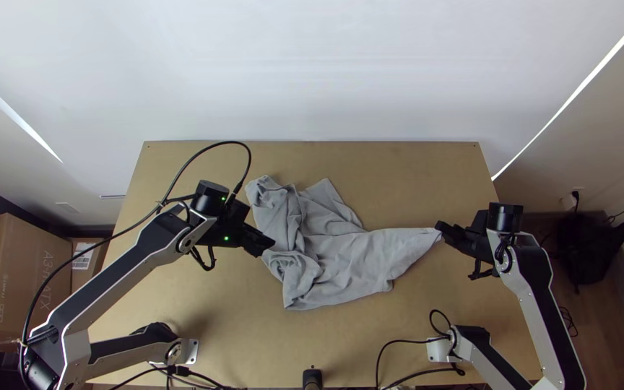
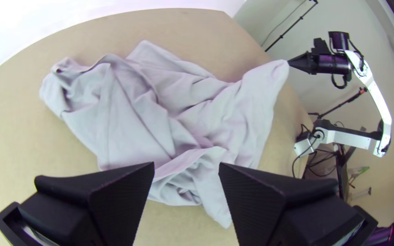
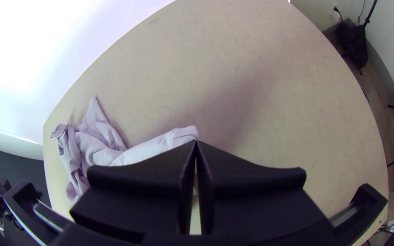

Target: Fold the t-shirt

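- Plainly enough, the soft light-grey cloth t-shirt (image 1: 341, 263) lies on the light wooden table (image 1: 406, 170), around its middle, bunched and wrinkled rather than spread.
- Its left portion, as the top view has it, is rumpled into thick folds, with a loose bundle (image 1: 294, 269) nearer the table's near edge; a flatter flap (image 1: 324, 193) points toward the far edge.
- From the middle, a stretch of cloth runs out to the right and narrows to a tip at the right arm's gripper.
- The right gripper (image 1: 440, 227), black and wide-fingered, is clenched on that tip; in the right wrist view, its two fingers meet at their ends, right against the cloth.
- The left gripper (image 1: 266, 246), also black and wide-fingered, is at the t-shirt's left side in the top view. It is released: the left wrist view shows its fingers well apart, with a raised fold of cloth between them in the picture. Whether either finger touches the fabric, one cannot tell.
- Beyond the table's far edge rises a pale wall (image 1: 312, 72). A brown cardboard box (image 1: 27, 282) sits off to the left, and a black bag (image 1: 590, 249) lies on the floor to the right.
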